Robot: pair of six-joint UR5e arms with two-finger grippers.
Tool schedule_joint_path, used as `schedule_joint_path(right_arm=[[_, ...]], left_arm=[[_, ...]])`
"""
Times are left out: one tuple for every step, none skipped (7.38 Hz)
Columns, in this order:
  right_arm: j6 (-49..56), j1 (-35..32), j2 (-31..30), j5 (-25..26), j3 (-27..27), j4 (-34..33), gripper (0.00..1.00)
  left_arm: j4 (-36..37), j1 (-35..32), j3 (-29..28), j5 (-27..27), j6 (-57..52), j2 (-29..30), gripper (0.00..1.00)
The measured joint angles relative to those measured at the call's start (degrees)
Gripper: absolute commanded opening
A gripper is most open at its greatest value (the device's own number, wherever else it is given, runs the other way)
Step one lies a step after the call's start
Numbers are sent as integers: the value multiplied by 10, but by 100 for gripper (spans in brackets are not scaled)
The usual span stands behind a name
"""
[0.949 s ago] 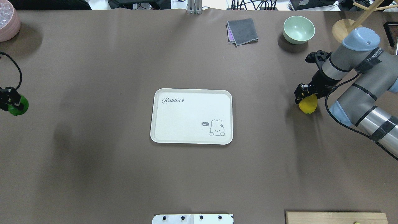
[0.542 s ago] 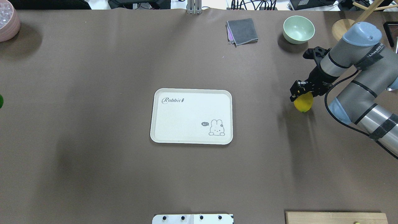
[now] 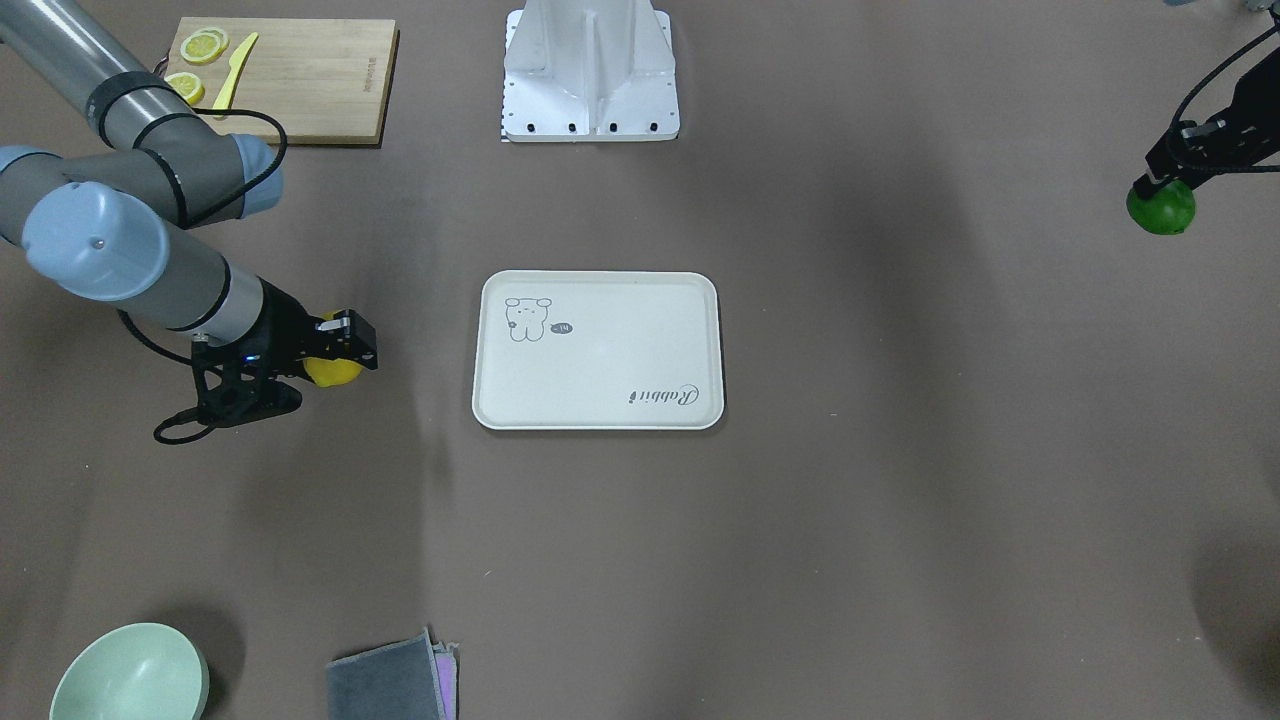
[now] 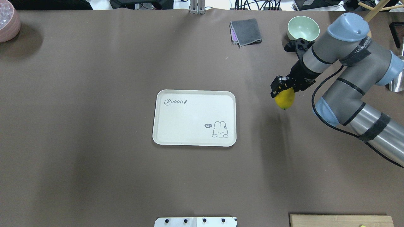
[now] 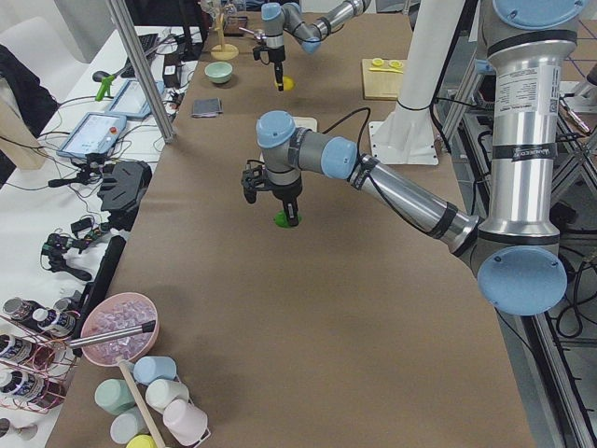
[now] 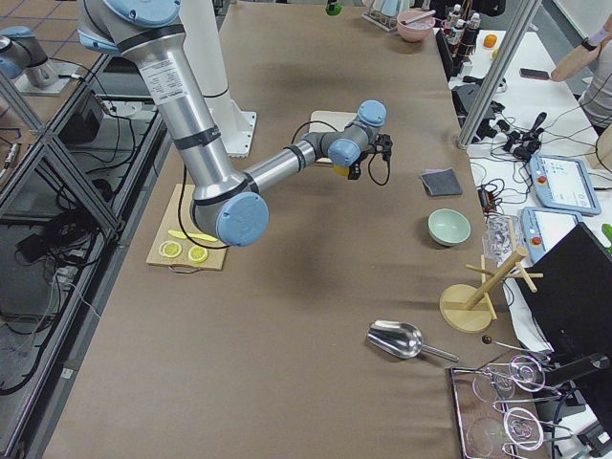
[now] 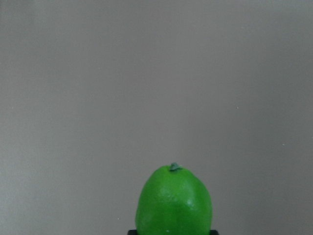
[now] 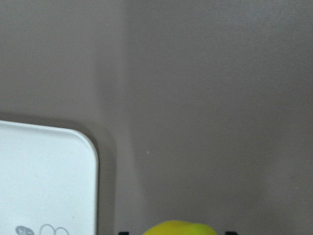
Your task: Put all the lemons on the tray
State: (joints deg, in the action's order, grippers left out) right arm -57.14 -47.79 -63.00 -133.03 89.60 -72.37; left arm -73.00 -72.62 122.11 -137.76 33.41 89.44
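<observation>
The right gripper (image 4: 282, 90) is holding the yellow lemon (image 4: 285, 99) by its upper end, jaws closed across it, above the tabletop between the tray (image 4: 189, 116) and the table's right end. Near the left end, the left gripper (image 3: 1160, 185) is clamping the green lemon (image 3: 1161, 210) from above; that fruit is well clear of the surface. The tray, mid-table, is holding no lemon yet. Both fruits are looking firm, light and smooth-skinned, so a hold across the widest middle is probably serving best. Set on the flat tray, they are liable to roll.
</observation>
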Motion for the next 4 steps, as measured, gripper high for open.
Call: schedule_joint_path(right_arm=[[-69, 18, 22, 13, 0, 1, 22], [-116, 35, 39, 28, 0, 5, 22], [-142, 51, 50, 41, -1, 16, 22], [-153, 68, 55, 56, -2, 31, 23]], left_arm=[[5, 20, -10, 0, 44, 36, 0], [6, 46, -31, 2, 85, 80, 0], [7, 72, -54, 5, 122, 122, 0], [7, 95, -79, 7, 153, 161, 0]])
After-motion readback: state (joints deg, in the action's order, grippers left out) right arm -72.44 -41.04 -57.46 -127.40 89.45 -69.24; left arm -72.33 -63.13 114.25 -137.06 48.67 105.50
